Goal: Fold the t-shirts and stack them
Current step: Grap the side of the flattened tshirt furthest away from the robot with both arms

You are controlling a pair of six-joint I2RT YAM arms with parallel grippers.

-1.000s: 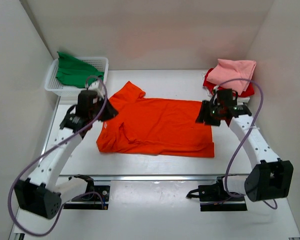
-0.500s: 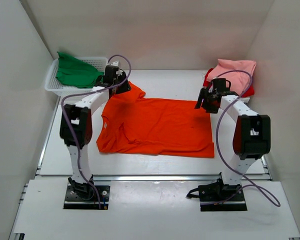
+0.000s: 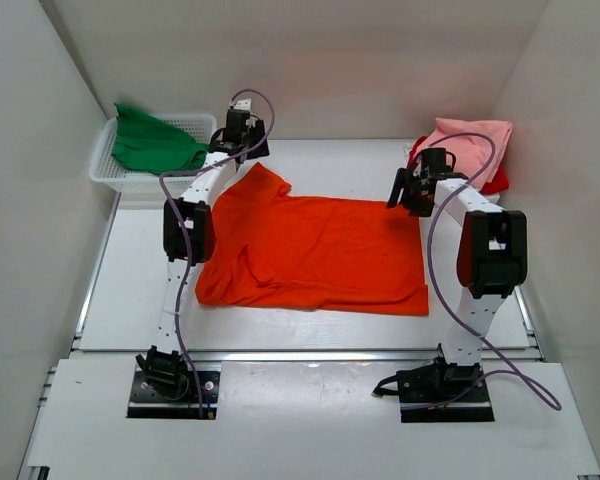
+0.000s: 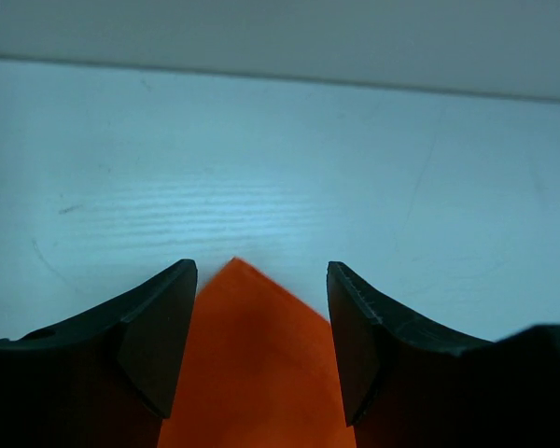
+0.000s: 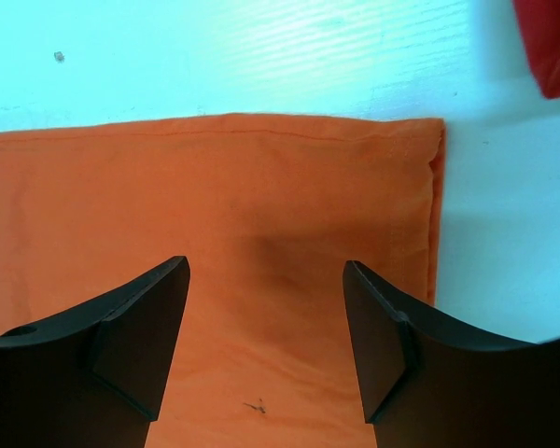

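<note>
The bright orange t-shirt (image 3: 310, 250) lies spread flat in the middle of the table. My left gripper (image 3: 245, 150) hangs open over the tip of its far left sleeve (image 4: 257, 373), and the left gripper (image 4: 259, 280) holds nothing between its fingers. My right gripper (image 3: 405, 192) stands open above the shirt's far right corner (image 5: 215, 187), and the right gripper (image 5: 264, 280) is also empty. A green t-shirt (image 3: 150, 145) lies in the basket. A folded pale pink t-shirt (image 3: 472, 140) rests on a red one (image 3: 495, 182) at the back right.
The white mesh basket (image 3: 110, 175) sits at the back left corner against the left wall. An edge of the red shirt (image 5: 551, 47) shows at the top right of the right wrist view. White walls close in the back and both sides.
Both arms have stretched toward the back of the table. Both grippers have opened wider and come down toward the orange shirt's far corners. The shirt lies as before at its far corners.
</note>
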